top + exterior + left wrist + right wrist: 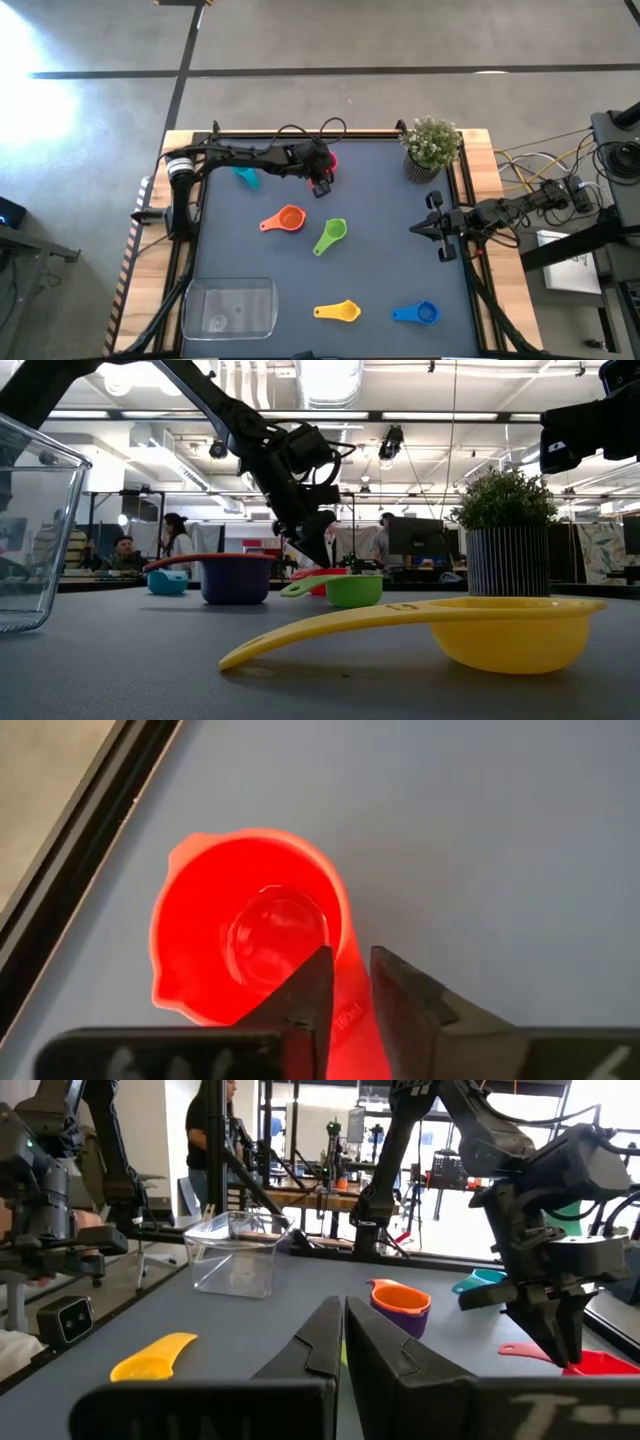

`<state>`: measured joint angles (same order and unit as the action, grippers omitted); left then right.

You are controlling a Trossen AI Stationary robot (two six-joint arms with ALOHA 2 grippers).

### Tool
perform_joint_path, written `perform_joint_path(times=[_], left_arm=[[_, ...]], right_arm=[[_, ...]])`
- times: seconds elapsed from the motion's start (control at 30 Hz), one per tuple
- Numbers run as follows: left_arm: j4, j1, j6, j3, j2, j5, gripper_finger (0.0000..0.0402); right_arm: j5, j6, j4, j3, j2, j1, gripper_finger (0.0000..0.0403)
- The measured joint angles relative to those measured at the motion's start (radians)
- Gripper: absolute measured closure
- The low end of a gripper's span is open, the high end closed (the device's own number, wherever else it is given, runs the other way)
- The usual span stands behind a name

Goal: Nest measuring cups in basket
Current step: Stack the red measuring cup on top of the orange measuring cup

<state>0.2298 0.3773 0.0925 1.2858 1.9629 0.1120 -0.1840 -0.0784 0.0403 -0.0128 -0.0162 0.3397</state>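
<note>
Two tools: only the left tool [322, 172] is at work, at the desk's far edge; the right tool [425, 229] waits near the right side with fingers nearly together, holding nothing.
Left tool: its fingers [312, 988] straddle the flat handle of the red cup [250, 925], a narrow gap between them, not visibly clamped yet.
Key relation: the red cup's bowl lies straight ahead of the fingertips, the handle running back between them, so the grip line already matches the long axis.
Nearer arm: the left, by far.
Destination: the basket [229, 307] sits at the near left corner of the desk [390, 200], well apart from the red cup.
Others: orange cup [285, 219], green cup [330, 236], yellow cup [338, 312], dark blue cup [417, 313] and light blue cup [246, 178] lie loose.
</note>
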Motion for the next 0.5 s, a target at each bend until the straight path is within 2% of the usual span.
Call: perform_joint_path(times=[0.23, 0.37, 0.5], left_arm=[[0.005, 0.001, 0.005, 0.0, 0.0, 0.0, 0.0377], [0.004, 0.001, 0.022, 0.0, 0.0, -0.001, 0.0361], [0.003, 0.001, 0.026, 0.0, 0.0, -0.001, 0.0325]], right_arm=[[0.0, 0.0, 0.0, 0.0, 0.0, 0.0, 0.0394], [0.0, 0.0, 0.0, 0.0, 0.0, 0.0, 0.0394], [0.0, 0.0, 0.0, 0.0, 0.0, 0.0, 0.0394]])
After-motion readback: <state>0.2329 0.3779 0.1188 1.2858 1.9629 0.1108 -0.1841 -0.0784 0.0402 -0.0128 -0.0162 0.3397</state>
